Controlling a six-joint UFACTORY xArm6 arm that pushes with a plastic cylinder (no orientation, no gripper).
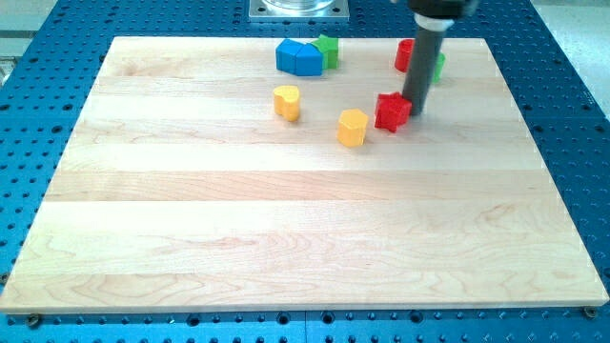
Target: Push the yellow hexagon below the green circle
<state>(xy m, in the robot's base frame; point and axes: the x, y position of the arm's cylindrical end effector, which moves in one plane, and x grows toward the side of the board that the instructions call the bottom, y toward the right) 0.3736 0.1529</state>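
Nearest the camera lies bare wooden board (286,238); every block sits in the top half of the view. Yellow hexagon (353,127) stands lowest of them, just left of centre-right, upright on its flat face. Red star-like block (392,110) sits just to its right, apart from it by a narrow gap. The rod's tip (416,111) rests at the right edge of that red block, touching or nearly so. No fingers on this rig, so nothing is clasped or let go; the rod only bears sideways against things.

Green circle (437,66) is mostly hidden behind the rod, only a sliver showing at the view's right; shape cannot be confirmed from this angle. A second red block (405,54) sits just left of the rod, higher up. Farther left: a yellow heart-shaped block (287,101), two blue blocks side by side and a green star (327,49) touching them.

Judgement: the hexagon is already lower than the green circle but offset to the left. The tip stands on the wrong side for a rightward push, and the red star blocks the direct line, so it probably has to be cleared or skirted
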